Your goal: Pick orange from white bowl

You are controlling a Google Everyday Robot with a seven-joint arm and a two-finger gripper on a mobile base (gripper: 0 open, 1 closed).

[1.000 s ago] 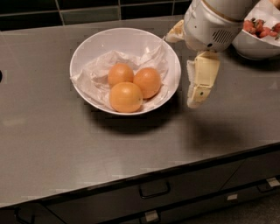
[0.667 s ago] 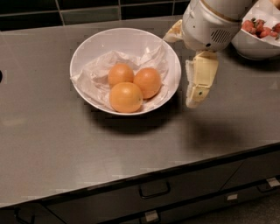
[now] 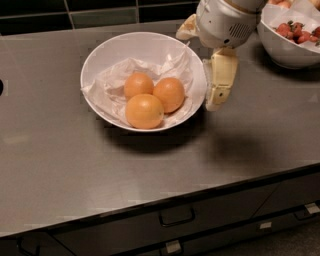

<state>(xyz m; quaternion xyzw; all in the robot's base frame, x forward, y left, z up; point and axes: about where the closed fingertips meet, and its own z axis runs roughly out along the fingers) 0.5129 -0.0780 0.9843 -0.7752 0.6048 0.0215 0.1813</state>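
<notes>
The white bowl (image 3: pixel 95 60) is wide, glossy and lined with crumpled white paper, and stands at the middle of the dark counter. Three oranges lie in it. The orange (image 3: pixel 169 94), deeper reddish-orange and middle-sized, lies at the right. The smallest one (image 3: pixel 138 84) is behind it to the left. The largest, paler one (image 3: pixel 144 111) is in front. My gripper (image 3: pixel 216 95) hangs from the white wrist just outside the bowl's right rim, beside the orange and apart from it. It holds nothing.
A second white bowl (image 3: pixel 280 50) with red fruit stands at the back right, close behind the arm's wrist (image 3: pixel 225 22). The counter's front edge (image 3: pixel 165 200) runs above drawers. A dark tiled wall (image 3: pixel 100 10) backs the counter.
My gripper has edged slightly left, closer to the white bowl's right rim. The oranges and bowls have not moved.
</notes>
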